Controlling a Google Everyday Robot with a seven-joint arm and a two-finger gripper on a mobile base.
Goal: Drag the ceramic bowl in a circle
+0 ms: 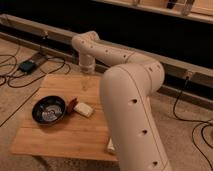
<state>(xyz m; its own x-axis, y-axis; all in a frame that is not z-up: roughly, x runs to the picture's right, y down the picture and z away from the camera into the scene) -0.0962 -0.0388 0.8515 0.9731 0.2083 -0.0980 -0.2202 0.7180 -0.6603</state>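
The ceramic bowl, dark and round with a pale pattern inside, sits on the left part of the wooden table. My gripper hangs from the white arm over the table's far edge, well behind and to the right of the bowl and not touching it. It is open with nothing in it. The arm's thick white body fills the right foreground and hides the table's right side.
A small reddish-brown object and a white rectangular block lie just right of the bowl. Cables and a dark box lie on the floor at the left. A dark wall with a rail runs behind the table.
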